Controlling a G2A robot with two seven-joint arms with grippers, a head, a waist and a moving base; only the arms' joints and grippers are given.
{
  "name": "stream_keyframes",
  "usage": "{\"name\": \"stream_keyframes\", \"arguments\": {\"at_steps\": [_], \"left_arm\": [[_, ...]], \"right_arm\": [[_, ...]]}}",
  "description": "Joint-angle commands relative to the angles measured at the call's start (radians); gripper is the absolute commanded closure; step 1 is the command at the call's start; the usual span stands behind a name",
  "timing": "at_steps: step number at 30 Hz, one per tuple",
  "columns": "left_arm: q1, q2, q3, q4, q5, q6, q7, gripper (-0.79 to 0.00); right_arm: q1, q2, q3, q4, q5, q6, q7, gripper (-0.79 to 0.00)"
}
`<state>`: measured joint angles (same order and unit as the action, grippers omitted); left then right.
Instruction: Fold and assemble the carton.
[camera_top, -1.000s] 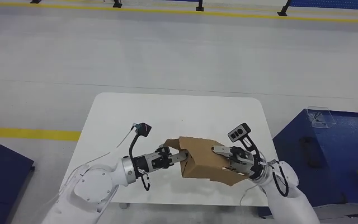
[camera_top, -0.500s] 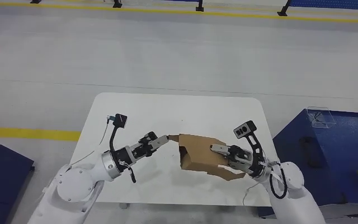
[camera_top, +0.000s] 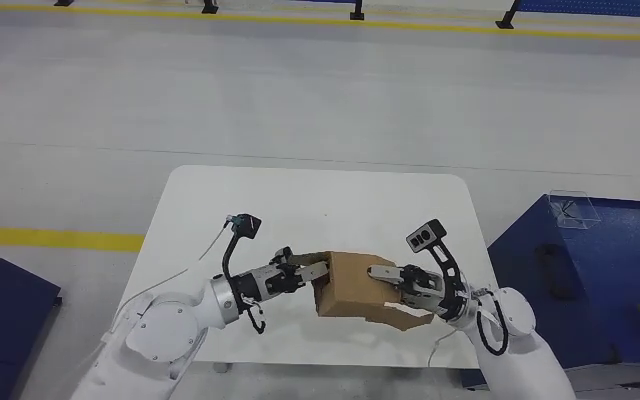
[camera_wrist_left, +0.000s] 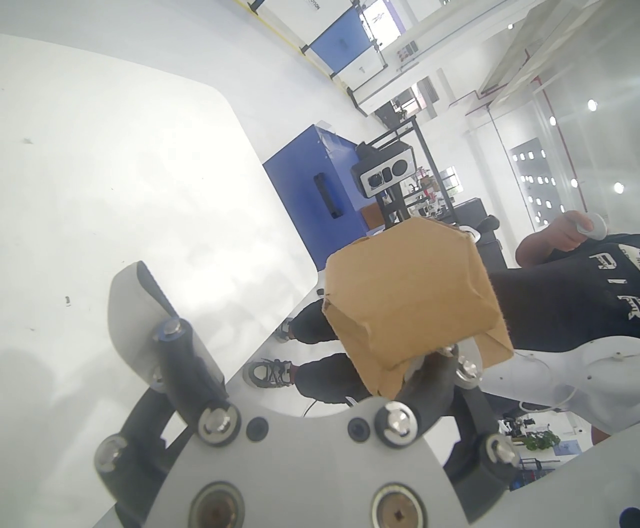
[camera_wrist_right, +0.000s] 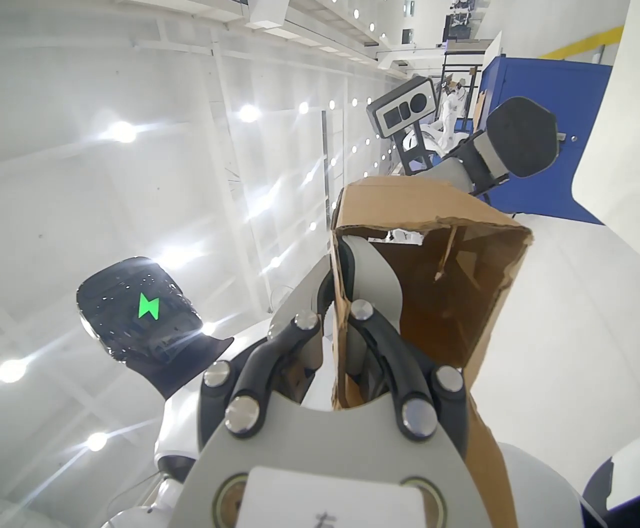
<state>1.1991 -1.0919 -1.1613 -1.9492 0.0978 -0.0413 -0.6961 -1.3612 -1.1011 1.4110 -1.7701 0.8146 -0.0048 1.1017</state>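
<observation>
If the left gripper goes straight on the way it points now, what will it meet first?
The carton, most likely: the left gripper points at its near end, almost touching it.

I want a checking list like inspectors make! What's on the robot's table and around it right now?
Surface: white table, rounded corners.
Job's things: brown carton, one end open, between both grippers.
Clutter: nothing seen.
Grippers: left gripper jaws open at the carton's folded end; right gripper jaws clamped on the carton's wall.
Cables: black cable loop by the right wrist.
Surroundings: blue cabinet, yellow floor line.
</observation>
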Motion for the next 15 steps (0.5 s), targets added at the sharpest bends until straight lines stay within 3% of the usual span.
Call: {"name": "stream_keyframes", "arguments": {"at_steps": [1, 8, 15], "left_arm": [[-0.007, -0.002, 0.013, 0.003, 0.026, -0.001, 0.007, -0.785], [0.0, -0.002, -0.008, 0.001, -0.004, -0.018, 0.027, -0.785], [0.08, 0.012, -0.159, -0.043, -0.086, -0.103, 0.08, -0.785]], "right_arm": [[0.004, -0.001, -0.011, 0.008, 0.018, 0.028, -0.002, 0.0], [0.037, -0.006, -0.043, 0.086, 0.13, 0.177, -0.027, 0.0], [0.086, -0.01, -0.065, 0.171, 0.243, 0.295, 0.013, 0.0]]}}
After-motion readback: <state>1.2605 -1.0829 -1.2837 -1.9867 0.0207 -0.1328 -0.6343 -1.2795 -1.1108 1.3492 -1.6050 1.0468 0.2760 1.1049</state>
